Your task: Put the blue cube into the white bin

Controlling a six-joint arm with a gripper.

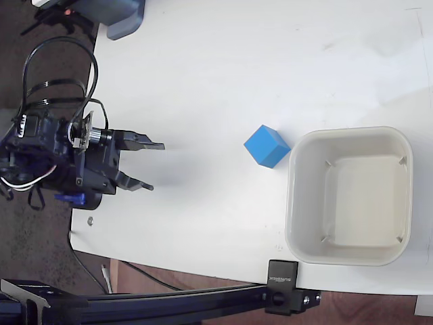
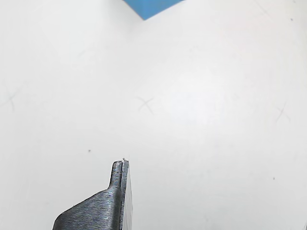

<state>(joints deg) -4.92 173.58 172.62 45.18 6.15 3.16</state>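
Hand [image 1: 156, 166] sits at the left edge of the desk [image 1: 223, 74] in the fixed view, fingers pointing right toward the cube. It is spread open, holding nothing: two dark tapered fingers [image 1: 143, 143] with a clear gap between the tips, upper one longer in the picture than the lower. Black arm body behind it, looped black cables above, a white wire and a small blue part at its lower left.

Blue cube [image 1: 266, 145] rests on the desk, well apart from the hand, just beside the left wall of the white bin [image 1: 292, 203]; can't tell whether it touches the rim. Matte, plain faces, sharp edges, turned so one corner points toward the bin.

Bin is a square off-white plastic tub, rounded corners, thick smooth rim, small ribs in the inner corners. Nothing inside it.

Desk surface is flat matte white, with faint scuffs and a few dark specks.

Wrist view: one ridged dark-grey fingertip [image 2: 119, 191] at the bottom, fine grooved texture. Only a blue corner of the cube [image 2: 149, 5] shows at the top edge. Faint X-shaped marks on the white surface between.

Grey-blue box [image 1: 124, 17] at the top left corner. Black clamp block [image 1: 283, 287] on a dark rail at the desk's lower edge.
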